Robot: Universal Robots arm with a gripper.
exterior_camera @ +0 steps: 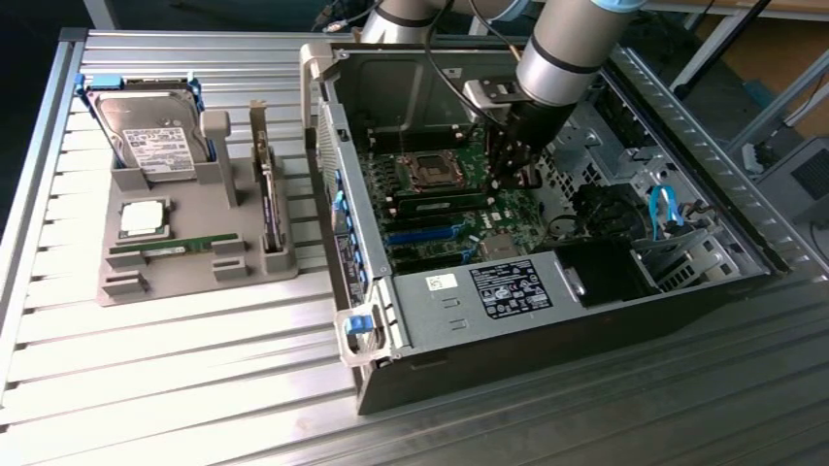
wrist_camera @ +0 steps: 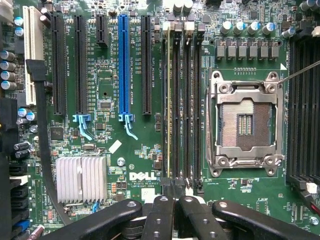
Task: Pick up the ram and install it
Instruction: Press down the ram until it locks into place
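While the tool (wrist_camera: 170,202) sits pinched shut above the motherboard's memory slots (wrist_camera: 182,100) inside the open computer case (exterior_camera: 545,291), a ram stick (exterior_camera: 173,249) lies in the grey holder (exterior_camera: 194,262) on the worktop (exterior_camera: 169,369).

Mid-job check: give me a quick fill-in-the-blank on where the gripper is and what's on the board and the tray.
1. The gripper hangs over the motherboard with its jaws ___.
2. The processor socket is ___.
3. One long expansion slot among the black ones is coloured ___.
4. The hard drive stands in the grey ___, at the exterior view's left of the case.

Missing words: shut; empty; blue; tray.
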